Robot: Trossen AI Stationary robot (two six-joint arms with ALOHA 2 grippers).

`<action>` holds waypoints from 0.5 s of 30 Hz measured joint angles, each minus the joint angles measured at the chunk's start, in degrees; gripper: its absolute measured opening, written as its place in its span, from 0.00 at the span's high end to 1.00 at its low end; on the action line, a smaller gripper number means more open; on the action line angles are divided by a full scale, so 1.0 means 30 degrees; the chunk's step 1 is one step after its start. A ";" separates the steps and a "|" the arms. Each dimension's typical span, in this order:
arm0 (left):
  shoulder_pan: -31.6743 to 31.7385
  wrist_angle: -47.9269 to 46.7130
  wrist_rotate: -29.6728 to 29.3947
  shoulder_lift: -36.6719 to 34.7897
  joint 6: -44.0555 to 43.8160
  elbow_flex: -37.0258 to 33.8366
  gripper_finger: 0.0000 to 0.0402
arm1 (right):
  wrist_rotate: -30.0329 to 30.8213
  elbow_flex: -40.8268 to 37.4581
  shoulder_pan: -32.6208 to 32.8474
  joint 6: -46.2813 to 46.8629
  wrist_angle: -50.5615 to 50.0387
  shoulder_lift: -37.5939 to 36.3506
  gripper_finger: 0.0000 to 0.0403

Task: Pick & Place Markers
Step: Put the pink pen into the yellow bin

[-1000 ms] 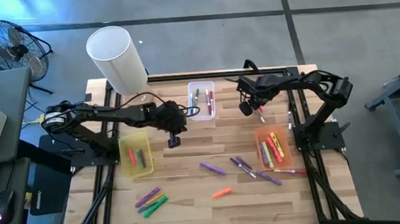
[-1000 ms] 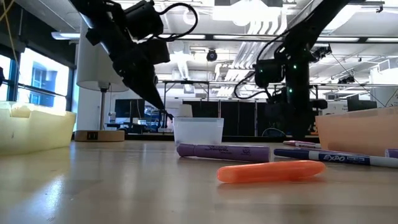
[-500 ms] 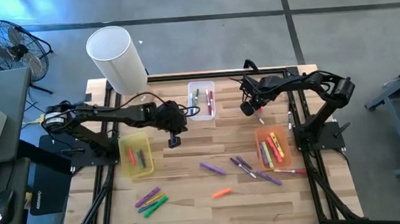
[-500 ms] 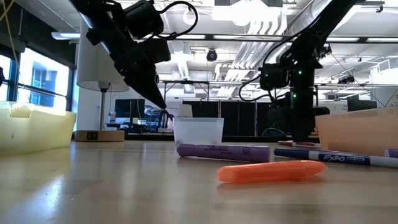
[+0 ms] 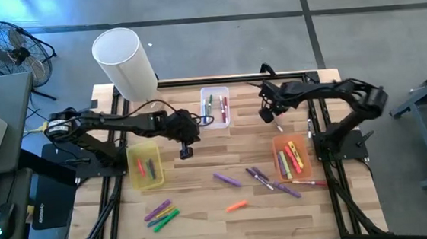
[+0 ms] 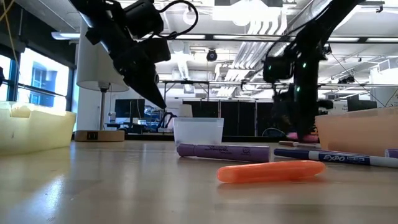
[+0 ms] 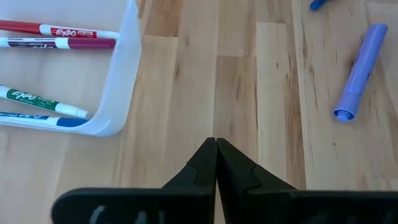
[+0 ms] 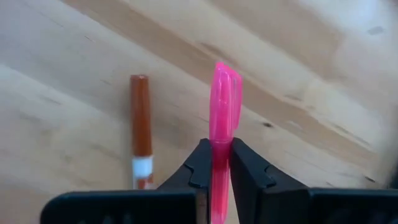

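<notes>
Right gripper (image 8: 215,163): dark wedge-shaped fingers clamped on a smooth pink highlighter (image 8: 222,118), rounded cap pointing forward over pale wood-grain planks; lower barrel hidden between the fingers. Beside it on the table (image 5: 202,174), a brown marker (image 8: 140,124), cut off behind the gripper body. Left gripper (image 7: 216,163): fingers pressed together, empty, above bare boards near the clear bin (image 7: 121,74) holding red and green Expo markers (image 7: 59,31). Farther off, a purple marker (image 7: 359,71). More markers loose mid-table and in the orange bin (image 5: 276,143).

Table (image 7: 186,81): pale wood planks, matt, visible grain. Pink marker (image 8: 222,118): glossy plastic. Clear bin (image 7: 118,93): translucent smooth plastic. Gripper fingers (image 8: 249,171): matt black.
</notes>
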 joint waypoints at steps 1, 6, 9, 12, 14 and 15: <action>-0.0251 -0.0095 -0.0222 0.0000 0.0003 0.0000 1.00 | 0.0195 0.0014 0.0202 0.0282 -0.0252 -0.0599 0.94; -0.1378 -0.0445 -0.0521 0.0007 0.0000 0.0000 1.00 | 0.0555 0.0255 0.1557 0.1426 -0.1654 -0.3814 0.94; -0.1866 -0.1112 -0.1142 0.0007 -0.0139 0.0000 1.00 | 0.1345 0.0846 0.2847 0.2067 -0.2040 -0.5262 0.94; -0.1928 -0.1891 -0.1706 0.0007 -0.0551 0.0000 1.00 | 0.2222 0.1883 0.4564 0.2475 -0.2007 -0.5908 0.94; -0.1905 -0.2113 -0.1821 0.0007 -0.0597 0.0000 1.00 | 0.2785 0.2686 0.5817 0.2540 -0.1984 -0.5900 0.94; -0.1903 -0.2135 -0.1863 0.0007 -0.0593 0.0000 1.00 | 0.3097 0.3058 0.6464 0.2529 -0.1871 -0.5809 0.94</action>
